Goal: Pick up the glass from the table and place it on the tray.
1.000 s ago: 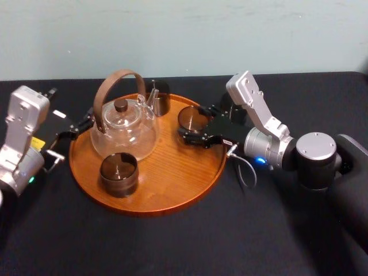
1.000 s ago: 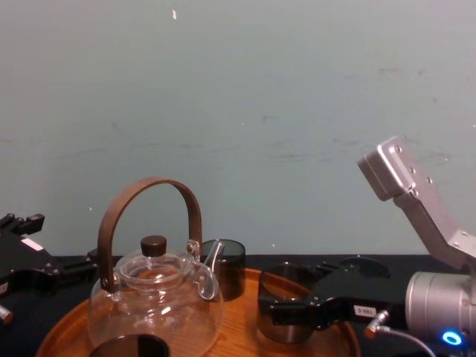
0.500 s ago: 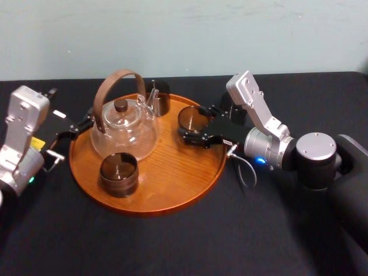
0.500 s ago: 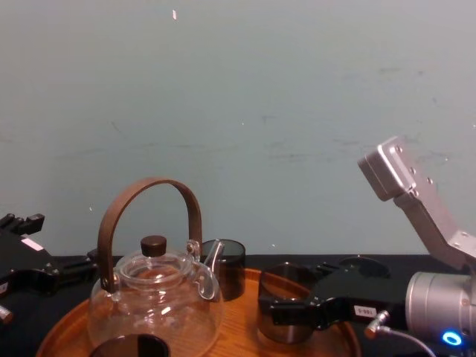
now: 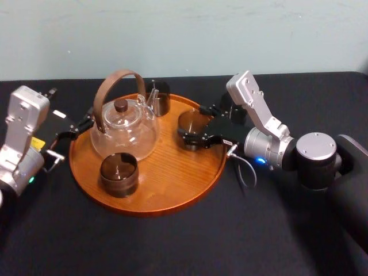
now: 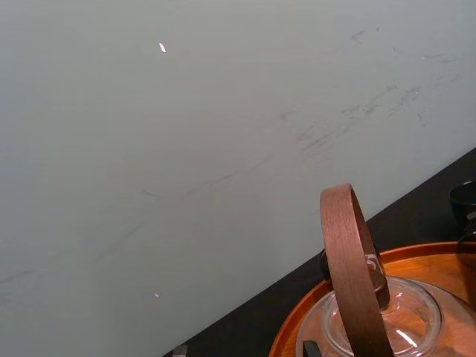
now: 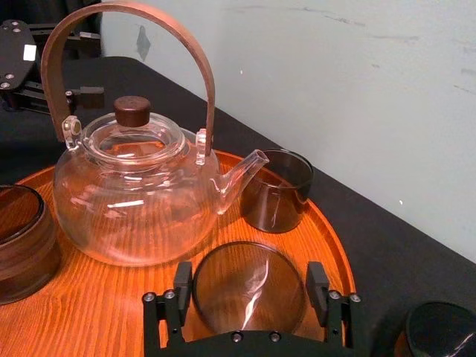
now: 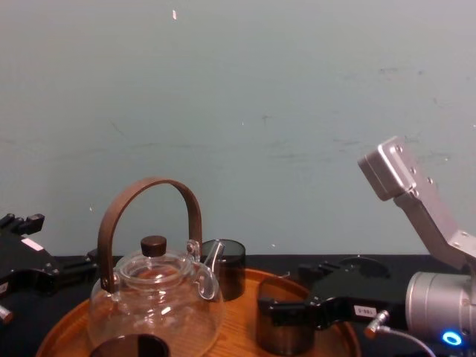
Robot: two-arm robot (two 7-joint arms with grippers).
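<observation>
My right gripper (image 5: 192, 137) reaches in over the tray (image 5: 172, 185) on the right of the teapot (image 5: 123, 130). Its fingers (image 7: 183, 285) are open around the glass (image 7: 249, 287), one on each side. The glass stands upright inside the tray's rim, to the right of the teapot and just off the tip of its spout, without touching the pot. From the chest camera its base is down at the level of the wood, but I cannot tell whether it actually touches.

A second dark glass (image 5: 118, 172) stands on the tray in front of the teapot, close to its belly. A third dark cup (image 5: 158, 99) stands behind the teapot, right by the spout and near the tray's far rim. The teapot is clear glass with a brown arched handle and a dark knob on its lid, and it sits on the left half of the tray.

My left gripper (image 5: 77, 127) is low over the table (image 5: 172, 247) on the teapot's left, just outside the tray's rim. It is wide open and holds nothing.
</observation>
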